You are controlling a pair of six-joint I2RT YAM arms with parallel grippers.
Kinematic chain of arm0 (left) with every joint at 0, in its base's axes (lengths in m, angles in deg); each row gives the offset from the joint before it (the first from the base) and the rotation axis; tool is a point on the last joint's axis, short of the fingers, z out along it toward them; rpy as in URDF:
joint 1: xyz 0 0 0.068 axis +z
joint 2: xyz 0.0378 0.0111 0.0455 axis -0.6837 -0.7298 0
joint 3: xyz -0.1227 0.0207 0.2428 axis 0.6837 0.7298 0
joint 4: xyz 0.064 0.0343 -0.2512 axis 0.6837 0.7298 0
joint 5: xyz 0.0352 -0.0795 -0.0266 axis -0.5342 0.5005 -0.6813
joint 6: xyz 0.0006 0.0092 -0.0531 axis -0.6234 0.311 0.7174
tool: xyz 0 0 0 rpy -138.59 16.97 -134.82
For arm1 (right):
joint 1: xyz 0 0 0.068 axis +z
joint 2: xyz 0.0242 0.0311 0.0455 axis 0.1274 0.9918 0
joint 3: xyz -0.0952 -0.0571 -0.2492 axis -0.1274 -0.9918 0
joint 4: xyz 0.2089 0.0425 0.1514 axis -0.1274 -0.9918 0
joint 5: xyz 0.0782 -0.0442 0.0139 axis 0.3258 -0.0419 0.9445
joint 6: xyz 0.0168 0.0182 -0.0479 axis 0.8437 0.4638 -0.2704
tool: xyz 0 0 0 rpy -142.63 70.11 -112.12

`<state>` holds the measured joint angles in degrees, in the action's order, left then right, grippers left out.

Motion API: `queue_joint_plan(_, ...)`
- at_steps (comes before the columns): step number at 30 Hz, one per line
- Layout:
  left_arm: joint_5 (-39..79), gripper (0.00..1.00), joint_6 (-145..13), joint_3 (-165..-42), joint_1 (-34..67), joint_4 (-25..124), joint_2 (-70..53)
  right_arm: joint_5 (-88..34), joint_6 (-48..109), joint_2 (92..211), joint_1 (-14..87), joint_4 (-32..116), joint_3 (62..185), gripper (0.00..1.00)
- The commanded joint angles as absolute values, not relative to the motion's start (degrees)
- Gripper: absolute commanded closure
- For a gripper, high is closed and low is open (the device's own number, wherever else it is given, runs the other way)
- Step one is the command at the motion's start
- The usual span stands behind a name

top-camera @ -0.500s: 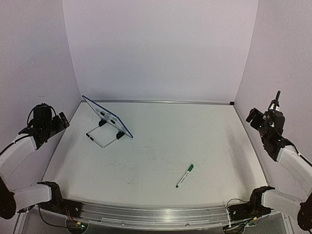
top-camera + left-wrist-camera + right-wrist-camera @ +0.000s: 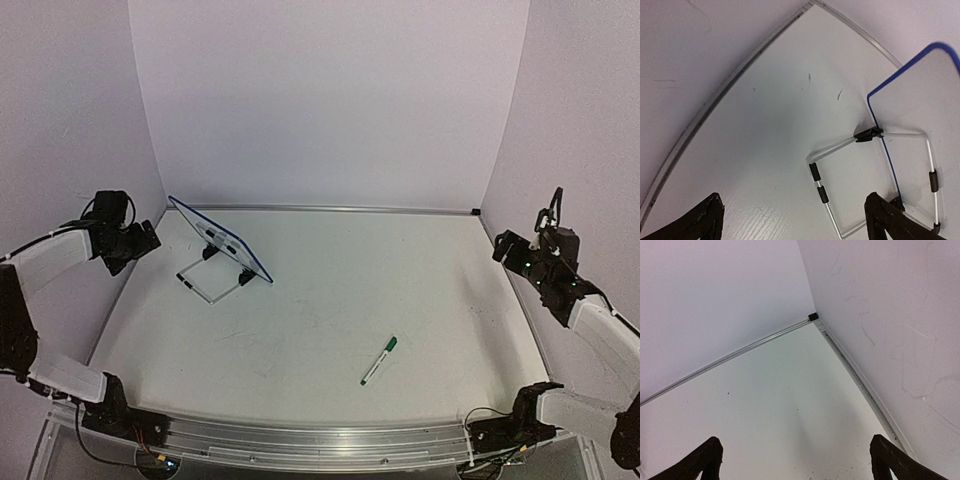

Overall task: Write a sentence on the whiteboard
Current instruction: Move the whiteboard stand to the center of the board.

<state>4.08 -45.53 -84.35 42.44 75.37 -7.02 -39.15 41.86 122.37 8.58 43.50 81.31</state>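
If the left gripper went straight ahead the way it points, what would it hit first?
Probably the wire stand propping the whiteboard, just ahead of the left gripper; depth unclear, maybe the table.

Shows the white-shelled, black-jointed left arm (image 2: 55, 255) raised at the left side, forearm angled inward. Black two-finger left gripper (image 2: 140, 243) held aloft and spread wide, dark fingertips (image 2: 700, 222) far apart in the wrist view. Shows the matching right arm (image 2: 610, 335) likewise raised, right gripper (image 2: 507, 247) aloft, fingertips (image 2: 707, 455) equally parted.
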Motion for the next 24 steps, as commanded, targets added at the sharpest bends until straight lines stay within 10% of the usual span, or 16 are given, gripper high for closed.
queue_joint_plan(1, 6.46, 0.03, -43.1, -89.96, 37.81, 75.81, -16.16, -26.89, 41.73, 125.36, 8.46, 39.35, 85.83, 0.02)
queue_joint_plan(24, 12.07, 0.61, -42.02, -97.69, 36.9, 72.5, -41.35, -18.25, 39.94, 127.59, 8.55, 35.04, 89.28, 0.05)
